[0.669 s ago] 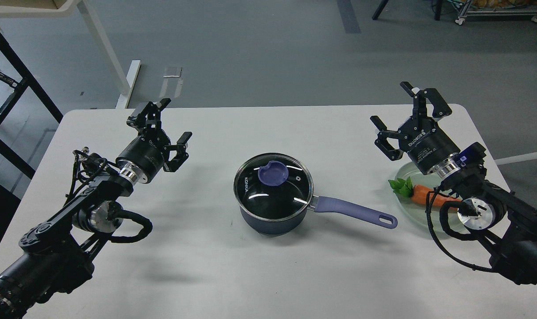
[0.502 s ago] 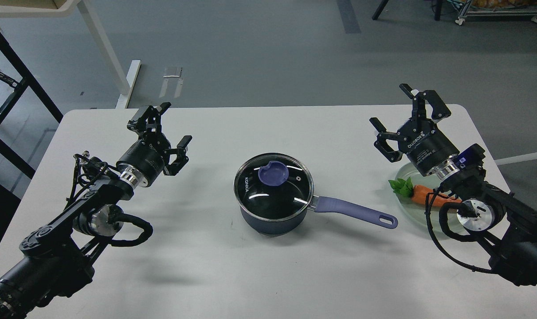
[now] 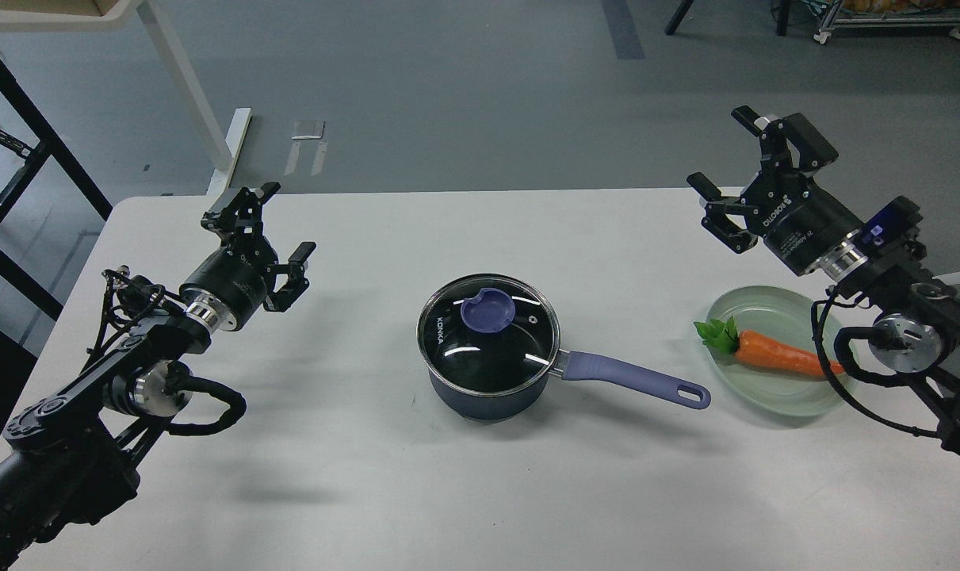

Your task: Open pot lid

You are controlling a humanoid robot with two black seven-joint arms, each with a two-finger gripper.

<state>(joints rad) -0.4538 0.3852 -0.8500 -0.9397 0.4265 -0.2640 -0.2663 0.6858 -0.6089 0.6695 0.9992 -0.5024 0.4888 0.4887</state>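
A dark blue pot [image 3: 487,392] stands at the middle of the white table. Its glass lid [image 3: 489,333] lies closed on it, with a purple knob [image 3: 488,310] on top. The purple pot handle [image 3: 634,378] points right. My left gripper [image 3: 264,225] is open and empty, well left of the pot above the table. My right gripper [image 3: 743,162] is open and empty, far right and behind the pot, above the table's back right edge.
A pale green plate [image 3: 797,396] with a carrot [image 3: 765,353] sits right of the pot handle, below my right arm. The white table [image 3: 384,476] has bare surface in front. A black rack [image 3: 12,159] stands at the left beyond the table.
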